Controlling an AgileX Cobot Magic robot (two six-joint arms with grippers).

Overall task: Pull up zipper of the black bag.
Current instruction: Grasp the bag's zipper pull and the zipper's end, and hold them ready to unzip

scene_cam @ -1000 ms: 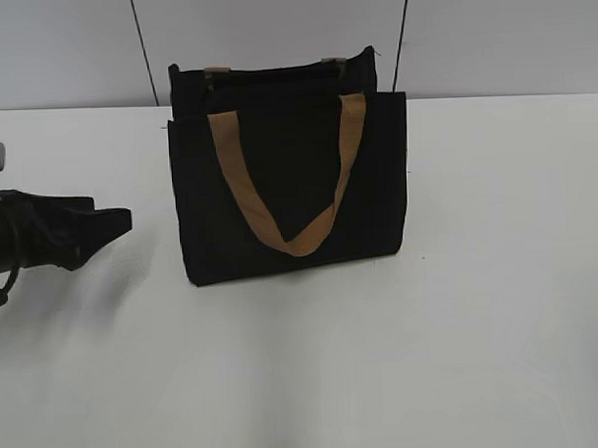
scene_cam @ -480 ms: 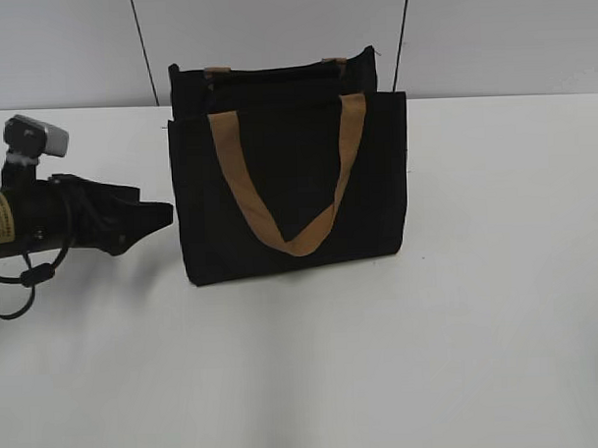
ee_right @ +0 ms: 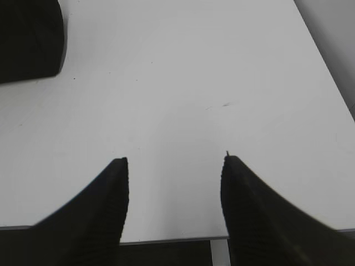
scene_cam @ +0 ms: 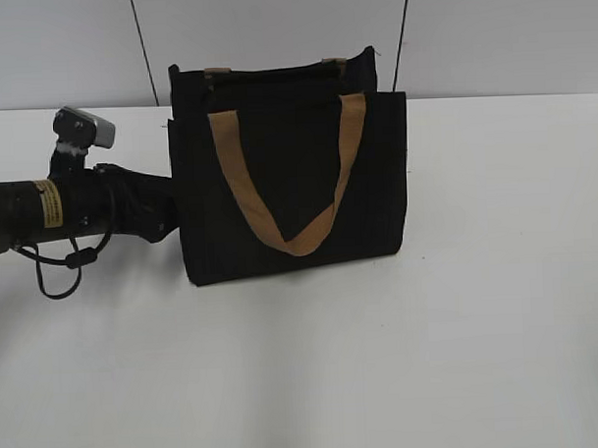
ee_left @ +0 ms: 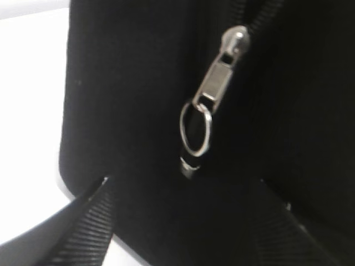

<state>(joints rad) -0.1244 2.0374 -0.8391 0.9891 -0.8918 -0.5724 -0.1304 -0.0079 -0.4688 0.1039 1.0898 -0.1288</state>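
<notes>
Approach step: your left claw (ee_left: 183, 221), fingers spread, is at the bag's (scene_cam: 287, 175) left side panel, with the zipper (ee_left: 208, 105) between them, ungripped. Next, close on its ring, probably just ahead. Your right claw (ee_right: 175, 208) waits open above the table (ee_right: 183, 83).

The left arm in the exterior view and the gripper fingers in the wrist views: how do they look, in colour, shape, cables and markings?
The left arm is a black tube with a yellow label, a looping black cable beneath it and a small grey camera box on top. The fingers of the left gripper are black and ribbed. The fingers of the right gripper are black, broad and tapering, with fine ridges.
</notes>
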